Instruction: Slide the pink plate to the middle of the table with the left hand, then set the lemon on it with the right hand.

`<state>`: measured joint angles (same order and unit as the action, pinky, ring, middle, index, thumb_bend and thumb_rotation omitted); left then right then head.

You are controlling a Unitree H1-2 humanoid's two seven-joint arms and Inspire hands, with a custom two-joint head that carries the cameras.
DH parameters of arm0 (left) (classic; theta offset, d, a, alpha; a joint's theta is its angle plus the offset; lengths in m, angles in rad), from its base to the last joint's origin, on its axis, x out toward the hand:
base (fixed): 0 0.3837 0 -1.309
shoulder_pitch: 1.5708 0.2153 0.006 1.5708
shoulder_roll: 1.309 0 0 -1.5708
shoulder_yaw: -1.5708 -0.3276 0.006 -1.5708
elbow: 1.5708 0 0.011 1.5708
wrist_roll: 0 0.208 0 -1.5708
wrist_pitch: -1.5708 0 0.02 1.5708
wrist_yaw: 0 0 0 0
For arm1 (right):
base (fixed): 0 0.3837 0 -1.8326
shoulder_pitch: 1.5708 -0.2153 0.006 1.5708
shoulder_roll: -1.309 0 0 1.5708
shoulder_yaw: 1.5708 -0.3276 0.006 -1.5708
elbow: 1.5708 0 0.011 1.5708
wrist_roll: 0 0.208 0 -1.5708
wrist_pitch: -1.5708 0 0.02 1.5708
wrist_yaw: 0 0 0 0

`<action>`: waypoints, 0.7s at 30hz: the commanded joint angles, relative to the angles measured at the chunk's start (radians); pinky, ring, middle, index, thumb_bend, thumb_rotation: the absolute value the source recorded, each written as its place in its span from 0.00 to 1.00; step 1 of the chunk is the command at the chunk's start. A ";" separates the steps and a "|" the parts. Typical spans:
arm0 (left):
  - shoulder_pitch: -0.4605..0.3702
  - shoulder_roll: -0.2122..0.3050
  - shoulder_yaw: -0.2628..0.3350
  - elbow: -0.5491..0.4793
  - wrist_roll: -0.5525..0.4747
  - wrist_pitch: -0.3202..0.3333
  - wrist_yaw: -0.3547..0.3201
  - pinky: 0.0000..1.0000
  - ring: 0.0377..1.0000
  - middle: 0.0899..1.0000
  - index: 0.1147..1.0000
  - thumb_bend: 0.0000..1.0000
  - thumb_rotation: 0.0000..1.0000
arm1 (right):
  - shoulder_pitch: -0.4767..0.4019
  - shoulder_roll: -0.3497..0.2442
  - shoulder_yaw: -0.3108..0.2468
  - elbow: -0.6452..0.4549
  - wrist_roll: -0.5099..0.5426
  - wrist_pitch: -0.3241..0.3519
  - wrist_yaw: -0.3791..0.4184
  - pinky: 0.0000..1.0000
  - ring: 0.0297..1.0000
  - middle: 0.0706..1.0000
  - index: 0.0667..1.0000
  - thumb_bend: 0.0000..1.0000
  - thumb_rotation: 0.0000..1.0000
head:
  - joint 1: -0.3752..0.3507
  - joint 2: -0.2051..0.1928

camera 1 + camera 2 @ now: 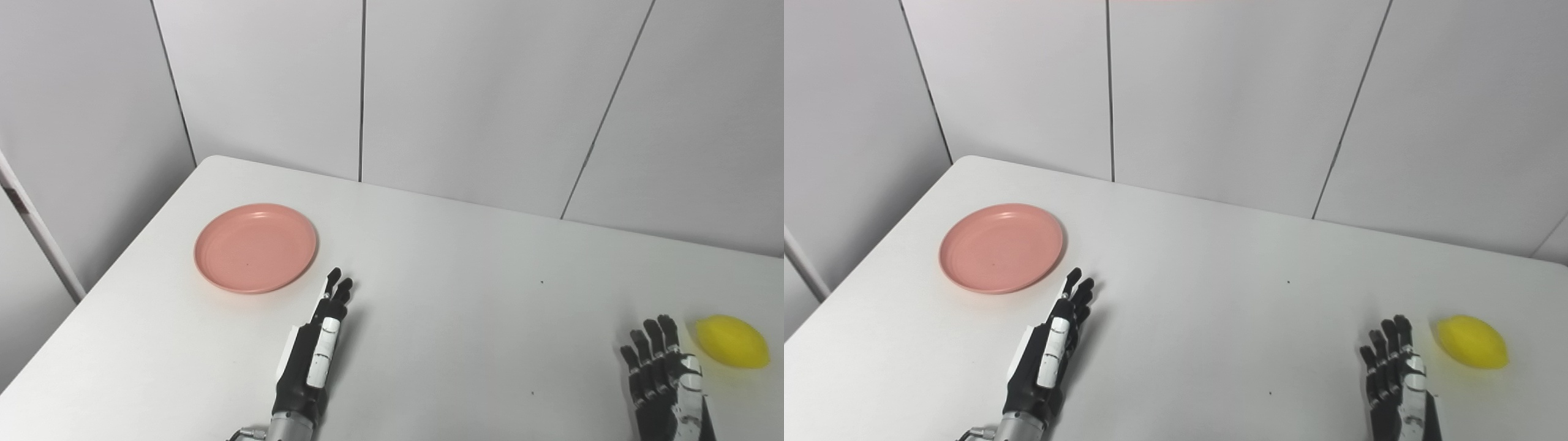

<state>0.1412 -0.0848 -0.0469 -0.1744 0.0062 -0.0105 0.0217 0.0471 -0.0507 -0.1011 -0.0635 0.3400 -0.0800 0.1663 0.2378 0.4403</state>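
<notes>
Lying flat on the white table [441, 294], far left: one pink plate [255, 247], holding nothing. Reaching up just near and right of that plate, not touching it: left hand [312, 355], fingers straight and close together, gripping nothing. Hovering at the near right edge: right hand [664, 380], fingers spread and extended, holding nothing. Resting just right of that hand, apart from it: one yellow lemon [732, 341].

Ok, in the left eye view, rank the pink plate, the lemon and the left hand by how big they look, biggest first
1. pink plate, clearly the largest.
2. left hand, long and narrow, though it sits nearer the camera, which inflates it.
3. lemon, the smallest.
</notes>
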 commanded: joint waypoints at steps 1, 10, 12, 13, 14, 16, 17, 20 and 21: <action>0.051 -0.005 0.001 0.032 -0.010 0.003 0.002 1.00 0.99 0.96 0.97 0.67 1.00 | 0.035 -0.006 -0.011 0.114 0.003 -0.051 0.023 1.00 1.00 1.00 1.00 0.61 0.97 | -0.010 -0.005; 0.048 0.001 0.025 0.000 -0.036 -0.011 0.000 1.00 0.97 0.95 0.95 0.68 1.00 | 0.031 -0.003 -0.006 0.115 -0.006 -0.055 0.018 1.00 1.00 1.00 1.00 0.62 0.96 | -0.014 -0.003; 0.048 -0.003 0.032 -0.025 -0.055 -0.014 0.001 1.00 0.95 0.93 0.92 0.72 0.97 | 0.033 -0.002 -0.006 0.110 -0.003 -0.051 0.019 1.00 1.00 1.00 1.00 0.62 0.94 | -0.011 0.003; 0.048 -0.007 0.036 -0.037 -0.064 -0.020 0.004 0.98 0.93 0.92 0.89 0.73 0.95 | 0.035 -0.002 -0.006 0.106 -0.003 -0.048 0.018 1.00 1.00 1.00 1.00 0.62 0.94 | -0.010 0.007; 0.048 -0.010 0.038 -0.043 -0.069 -0.024 0.006 0.98 0.93 0.91 0.89 0.73 0.94 | 0.036 -0.002 -0.005 0.103 -0.003 -0.045 0.017 1.00 1.00 1.00 1.00 0.62 0.94 | -0.010 0.007; 0.040 -0.012 0.045 -0.065 -0.093 -0.040 0.004 0.95 0.90 0.89 0.86 0.74 0.92 | 0.038 -0.003 -0.003 0.099 -0.006 -0.043 0.016 1.00 1.00 1.00 1.00 0.61 0.94 | -0.009 0.009; 0.027 -0.005 0.048 -0.073 -0.094 -0.047 0.001 0.94 0.89 0.88 0.85 0.74 0.92 | 0.040 -0.004 -0.002 0.098 -0.005 -0.042 0.018 1.00 1.00 1.00 1.00 0.60 0.95 | -0.008 0.010; -0.022 0.023 0.066 -0.082 -0.096 -0.046 -0.005 0.88 0.86 0.85 0.80 0.74 0.95 | 0.040 -0.004 -0.001 0.098 -0.001 -0.041 0.020 1.00 1.00 1.00 1.00 0.59 0.95 | -0.009 0.010; -0.040 0.031 0.073 -0.086 -0.099 -0.038 -0.008 0.87 0.85 0.84 0.79 0.75 0.95 | 0.041 -0.003 -0.001 0.098 -0.002 -0.039 0.019 1.00 1.00 1.00 1.00 0.59 0.95 | -0.010 0.010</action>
<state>0.1174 -0.0746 0.0222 -0.2212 -0.0853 -0.0184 0.0194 0.0297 -0.0599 -0.1030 -0.0466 0.3334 -0.0994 0.1682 0.2286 0.4495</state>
